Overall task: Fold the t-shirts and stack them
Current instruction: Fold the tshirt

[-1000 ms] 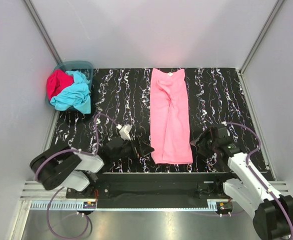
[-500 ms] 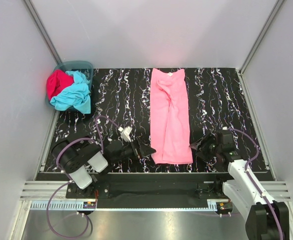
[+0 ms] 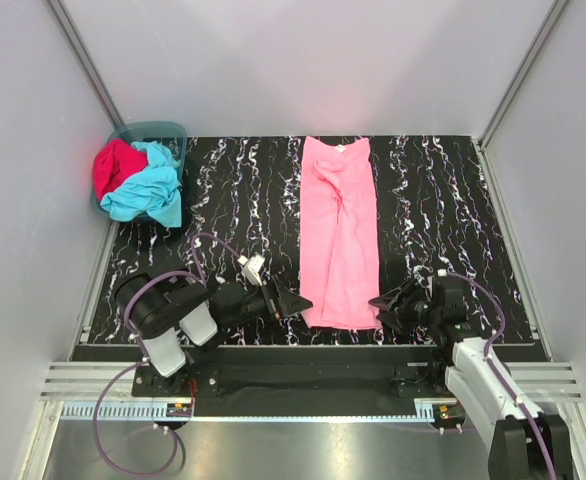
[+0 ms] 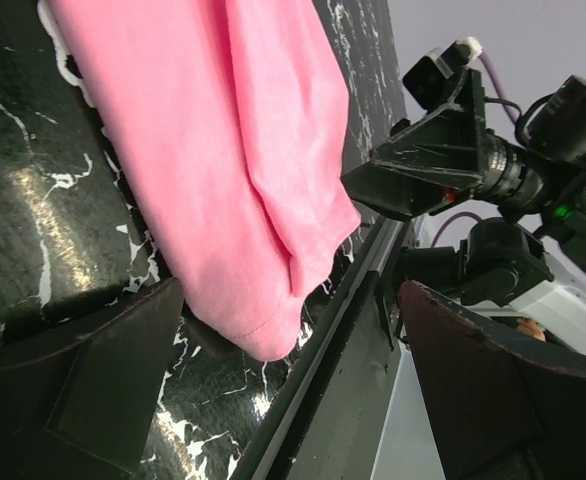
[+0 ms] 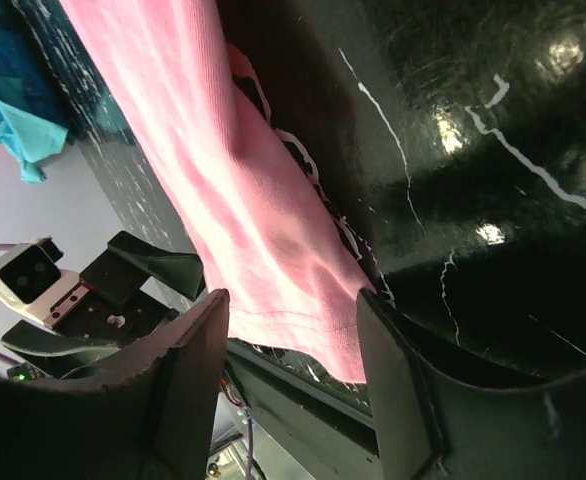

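We hold both grippers low at the near hem of the pink t-shirt [image 3: 339,235], which lies as a long strip mid-table [image 3: 443,190]. The left gripper [image 3: 297,302] is spread wide beside one corner. The right gripper [image 3: 377,300] is spread about the other, pinching nothing. We judge this readies a matched two-corner lift. The turquoise tee [image 3: 153,192] and red tee [image 3: 113,165] wait in the basket [image 3: 151,128].

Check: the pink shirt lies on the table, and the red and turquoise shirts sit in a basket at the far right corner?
No: the top view shows the basket, with the red shirt and turquoise shirt, at the far left corner.
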You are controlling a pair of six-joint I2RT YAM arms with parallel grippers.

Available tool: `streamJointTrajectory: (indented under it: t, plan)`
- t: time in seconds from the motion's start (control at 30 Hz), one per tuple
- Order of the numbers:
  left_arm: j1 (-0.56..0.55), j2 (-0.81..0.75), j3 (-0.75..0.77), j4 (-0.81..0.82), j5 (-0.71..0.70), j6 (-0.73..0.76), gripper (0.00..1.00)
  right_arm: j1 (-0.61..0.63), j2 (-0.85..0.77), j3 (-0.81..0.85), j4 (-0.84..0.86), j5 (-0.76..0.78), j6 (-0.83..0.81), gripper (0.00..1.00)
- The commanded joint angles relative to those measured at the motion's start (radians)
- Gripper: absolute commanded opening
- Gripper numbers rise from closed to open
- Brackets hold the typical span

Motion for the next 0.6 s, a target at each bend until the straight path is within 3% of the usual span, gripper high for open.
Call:
streamJointTrajectory:
  t: [0.0, 0.2, 0.37, 0.57]
  plan:
    - [-0.009, 0.082, -0.028, 0.023, 0.028, 0.004, 0.98, 0.001, -0.066, -0.063, 0.007, 0.015, 0.061, 0.61]
    - [-0.008, 0.11, -0.022, 0.056, 0.048, -0.008, 0.98, 0.001, -0.042, -0.01, -0.001, 0.057, 0.095, 0.58]
    - [-0.008, 0.046, -0.02, -0.022, 0.047, 0.016, 0.98, 0.001, 0.111, 0.15, -0.108, 0.113, -0.043, 0.6]
    - [-0.008, -0.06, -0.046, -0.148, 0.014, 0.055, 0.98, 0.001, 0.135, 0.253, -0.194, 0.147, -0.106, 0.6]
